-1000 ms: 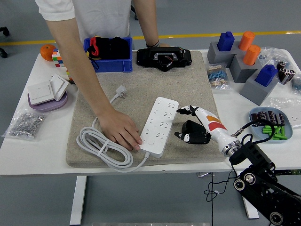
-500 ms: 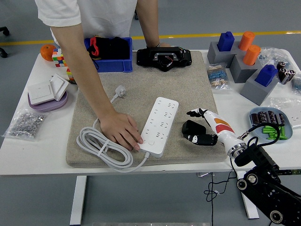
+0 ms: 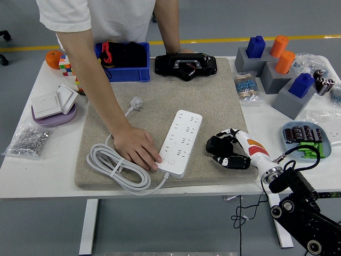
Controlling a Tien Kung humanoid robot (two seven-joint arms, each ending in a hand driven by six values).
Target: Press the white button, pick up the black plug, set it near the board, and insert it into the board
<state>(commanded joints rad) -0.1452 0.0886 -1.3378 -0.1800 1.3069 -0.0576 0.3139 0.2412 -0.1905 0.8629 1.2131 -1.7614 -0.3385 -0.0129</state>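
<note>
Head view: right hand (image 3: 233,152) on mat nr worktop's near-right edge, fingers clamped on black plug (image 3: 217,144), just right of white board (image 3: 181,142). Person's hand (image 3: 136,148) rests on mat touching board's near-left end, by white cable (image 3: 109,162).

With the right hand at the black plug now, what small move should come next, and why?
Probably close the fingers fully and lift the black plug slightly. The right hand is curled over it on the mat, just right of the white power strip, which a person's hand steadies. The grasp is not clearly secure.
</note>
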